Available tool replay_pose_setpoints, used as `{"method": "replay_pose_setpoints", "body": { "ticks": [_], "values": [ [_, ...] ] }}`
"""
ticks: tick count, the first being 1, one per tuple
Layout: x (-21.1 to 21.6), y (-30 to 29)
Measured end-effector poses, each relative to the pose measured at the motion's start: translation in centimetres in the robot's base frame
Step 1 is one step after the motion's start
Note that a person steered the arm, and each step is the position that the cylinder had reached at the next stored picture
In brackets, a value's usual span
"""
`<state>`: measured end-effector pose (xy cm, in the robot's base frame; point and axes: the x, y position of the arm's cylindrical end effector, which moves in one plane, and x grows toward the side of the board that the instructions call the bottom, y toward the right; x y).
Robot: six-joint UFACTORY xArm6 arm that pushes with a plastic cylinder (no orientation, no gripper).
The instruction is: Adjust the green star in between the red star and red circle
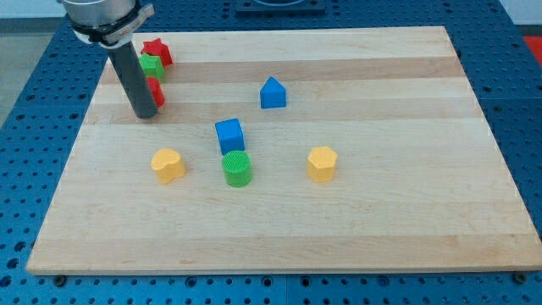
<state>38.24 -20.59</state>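
Camera view: the green star (152,66) is found near the board's top left corner, just below the red star (157,52) and just above the red circle (156,91), so it already sits between them in a tight column. My tip (146,115) is planted just beside the red circle, at its lower left, and the rod hides part of both the circle and the green star. No jaws are fitted, so nothing is pinched. The task is judged nearly done; at most a slight centring nudge remains.
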Motion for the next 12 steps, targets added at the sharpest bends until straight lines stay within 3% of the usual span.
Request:
{"method": "replay_pose_setpoints", "body": {
  "ticks": [2, 3, 4, 5, 7, 12],
  "values": [
    [-1.5, 0.0],
    [0.4, -2.9],
    [-0.9, -5.3],
    [-5.0, -5.2],
    [-8.3, -5.2],
    [-8.8, -4.8]
  ]
}}
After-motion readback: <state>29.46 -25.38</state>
